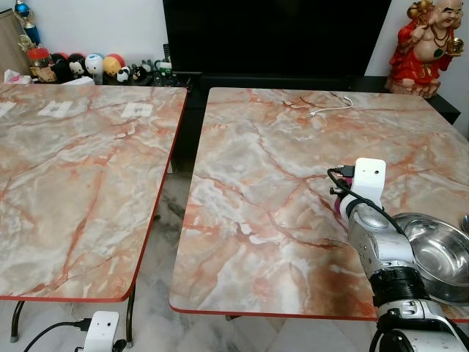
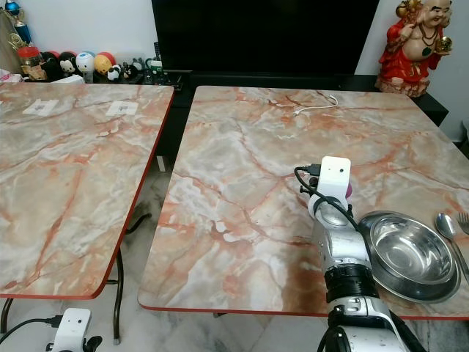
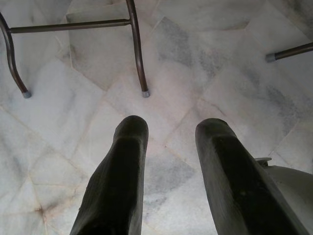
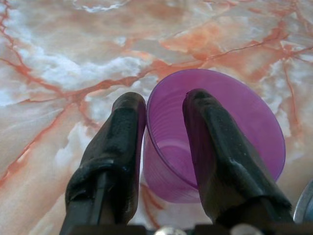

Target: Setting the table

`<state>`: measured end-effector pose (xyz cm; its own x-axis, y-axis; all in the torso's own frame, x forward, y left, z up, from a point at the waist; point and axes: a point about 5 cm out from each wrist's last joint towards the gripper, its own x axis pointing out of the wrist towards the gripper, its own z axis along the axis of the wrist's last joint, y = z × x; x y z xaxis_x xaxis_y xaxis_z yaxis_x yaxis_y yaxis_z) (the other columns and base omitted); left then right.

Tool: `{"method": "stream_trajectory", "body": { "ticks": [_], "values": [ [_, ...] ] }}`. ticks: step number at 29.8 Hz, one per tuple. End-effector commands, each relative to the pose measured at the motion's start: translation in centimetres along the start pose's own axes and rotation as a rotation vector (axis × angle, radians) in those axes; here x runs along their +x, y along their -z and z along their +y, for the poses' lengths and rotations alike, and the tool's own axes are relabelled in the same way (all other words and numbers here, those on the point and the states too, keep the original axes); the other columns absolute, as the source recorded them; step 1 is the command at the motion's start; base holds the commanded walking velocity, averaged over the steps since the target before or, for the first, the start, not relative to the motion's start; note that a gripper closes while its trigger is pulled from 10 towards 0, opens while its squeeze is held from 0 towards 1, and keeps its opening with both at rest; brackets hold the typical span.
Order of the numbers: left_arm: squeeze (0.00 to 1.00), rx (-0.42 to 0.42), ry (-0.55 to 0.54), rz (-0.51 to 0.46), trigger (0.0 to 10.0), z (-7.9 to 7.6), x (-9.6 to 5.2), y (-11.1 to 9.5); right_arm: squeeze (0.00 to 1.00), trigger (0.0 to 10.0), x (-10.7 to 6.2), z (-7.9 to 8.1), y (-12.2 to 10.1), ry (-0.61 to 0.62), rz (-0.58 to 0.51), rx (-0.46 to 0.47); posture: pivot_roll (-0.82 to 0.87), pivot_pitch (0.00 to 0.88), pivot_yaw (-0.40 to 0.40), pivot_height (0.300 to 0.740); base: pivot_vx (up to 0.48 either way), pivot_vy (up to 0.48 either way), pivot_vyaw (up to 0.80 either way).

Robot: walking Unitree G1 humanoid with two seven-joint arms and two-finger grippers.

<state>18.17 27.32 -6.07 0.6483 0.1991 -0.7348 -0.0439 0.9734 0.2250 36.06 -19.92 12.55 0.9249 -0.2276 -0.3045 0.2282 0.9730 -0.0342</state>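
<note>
A purple plastic cup (image 4: 234, 122) stands upright on the right-hand marble table (image 1: 278, 147), just left of a steel bowl (image 2: 410, 253). My right gripper (image 4: 164, 105) is shut on the cup's rim, one finger inside the cup and one outside. From the head, just a sliver of the purple cup (image 2: 349, 192) peeks out behind my right wrist. A spoon (image 2: 445, 226) and a fork (image 2: 463, 218) lie right of the bowl. My left gripper (image 3: 171, 129) hangs open over the floor beside the left table.
A second marble table (image 1: 73, 161) stands to the left, with a floor gap between the two. A white cable (image 1: 330, 110) lies at the right table's far side. A red statue (image 1: 425, 44) and small figurines (image 1: 88, 66) line the back shelf.
</note>
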Motion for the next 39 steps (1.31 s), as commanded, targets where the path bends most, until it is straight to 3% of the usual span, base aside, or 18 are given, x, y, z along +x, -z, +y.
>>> {"method": "stream_trajectory", "body": {
  "ticks": [1, 6, 23, 31, 39],
  "values": [
    [0.0, -0.002, -0.005, 0.023, 10.0, 0.3, -0.1, 0.4, 0.0, 10.0, 0.1, 0.1, -1.2, 0.003, -0.041, 0.017, 0.07, 0.0, -0.036, 0.74, 0.0, 0.0, 0.0],
    [0.0, -0.002, -0.005, 0.022, 10.0, 0.2, -0.1, 0.4, 0.0, 10.0, 0.0, 0.1, -1.7, 0.015, -0.075, 0.025, 0.07, 0.0, -0.036, 0.74, 0.0, 0.0, 0.0],
    [0.0, -0.004, -0.004, 0.022, 10.0, 0.2, -0.1, 0.4, 0.0, 10.0, 0.3, -0.2, -0.1, 0.021, 0.001, -0.045, 0.08, 0.0, -0.038, 0.74, 0.0, 0.0, 0.0],
    [0.0, -0.003, -0.004, 0.023, 10.0, 0.2, -0.1, 0.4, 0.0, 10.0, 0.2, -0.2, -1.3, 0.022, -0.079, 0.001, 0.08, 0.0, -0.038, 0.74, 0.0, 0.0, 0.0],
    [0.0, -0.005, -0.004, 0.022, 10.0, 0.2, -0.1, 0.4, 0.0, 10.0, 0.2, 0.0, -1.1, 0.023, -0.068, -0.002, 0.08, 0.0, -0.039, 0.74, 0.0, 0.0, 0.0]
  ]
}}
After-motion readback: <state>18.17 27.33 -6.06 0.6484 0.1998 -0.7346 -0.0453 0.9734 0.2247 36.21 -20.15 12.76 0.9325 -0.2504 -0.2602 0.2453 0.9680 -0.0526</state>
